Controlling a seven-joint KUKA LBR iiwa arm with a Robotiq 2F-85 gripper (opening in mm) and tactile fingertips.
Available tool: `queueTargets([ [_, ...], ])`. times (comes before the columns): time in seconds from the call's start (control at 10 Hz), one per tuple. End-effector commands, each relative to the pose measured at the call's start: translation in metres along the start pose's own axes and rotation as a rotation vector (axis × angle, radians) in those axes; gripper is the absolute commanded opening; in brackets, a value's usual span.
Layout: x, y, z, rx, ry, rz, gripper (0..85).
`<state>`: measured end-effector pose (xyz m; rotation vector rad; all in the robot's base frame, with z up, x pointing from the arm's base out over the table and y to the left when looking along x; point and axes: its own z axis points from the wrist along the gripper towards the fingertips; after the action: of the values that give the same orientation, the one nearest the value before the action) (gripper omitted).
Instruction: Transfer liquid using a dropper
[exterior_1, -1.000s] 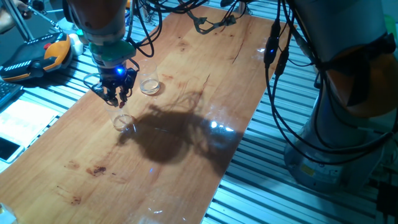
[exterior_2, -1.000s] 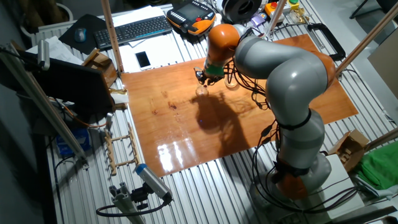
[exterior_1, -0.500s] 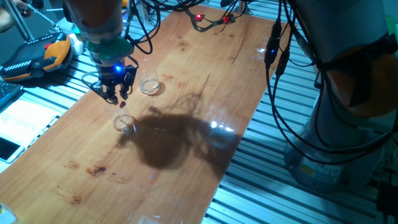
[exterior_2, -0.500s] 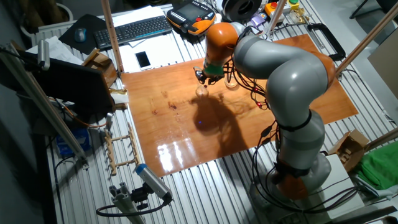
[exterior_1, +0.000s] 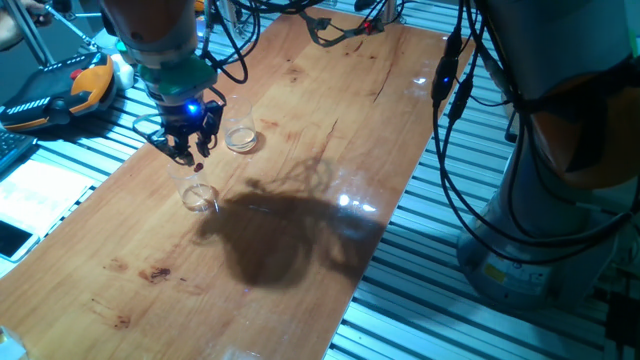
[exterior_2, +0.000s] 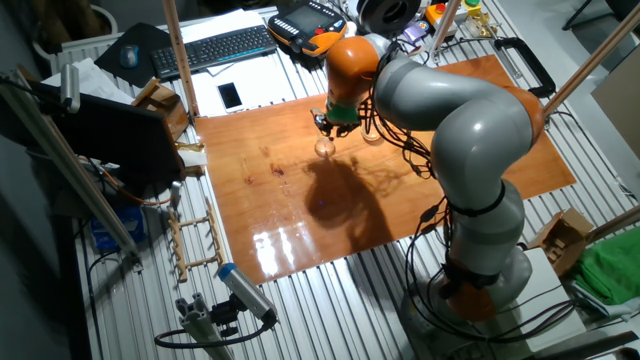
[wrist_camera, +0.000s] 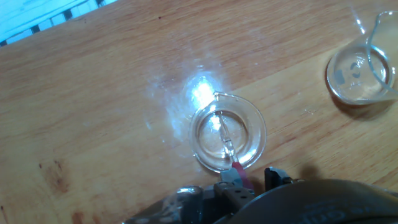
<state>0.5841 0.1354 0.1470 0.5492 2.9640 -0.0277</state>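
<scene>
while the arm hangs over the far left part of the wooden table (exterior_1: 300, 130), the gripper (exterior_1: 186, 152) sits just above a small clear cup (exterior_1: 199, 197) and apart from it. its black fingers (exterior_1: 178, 150) are drawn close together and pinch the dropper (wrist_camera: 229, 149) at its dark red end (wrist_camera: 239, 172); that red spot also shows under the fingertips in one fixed view.

hand view: dropper stem is thin and nearly transparent, and runs from the red end at the cup's near rim toward the middle of the cup (wrist_camera: 228, 132). tip lies over the cup's inside; cannot tell whether it touches the liquid (wrist_camera: 214, 134), which shows only as a faint glinting layer at the cup bottom. a bright reflection lies on the wood just beside the cup's far-left rim.

second clear cup (wrist_camera: 362, 71) stands well apart, upper right in the hand view; in one fixed view it (exterior_1: 240, 136) sits just beyond the gripper, upright on the wood. clear liquid in its lower part.

other fixed view: gripper (exterior_2: 327, 124) over the near cup (exterior_2: 324, 147), second cup (exterior_2: 372, 135) to its right. arm's shadow falls dark on the table centre. an orange-and-black pendant (exterior_1: 55, 92) rests off the table on the slotted metal bench (exterior_1: 420, 290).
</scene>
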Motion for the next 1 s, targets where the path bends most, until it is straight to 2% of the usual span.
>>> queueTargets([
  [0.0,0.002,-0.001,0.002,-0.004,-0.002,-0.001,31.0],
  [0.9,0.006,0.003,0.016,-0.034,-0.002,0.009,30.0],
])
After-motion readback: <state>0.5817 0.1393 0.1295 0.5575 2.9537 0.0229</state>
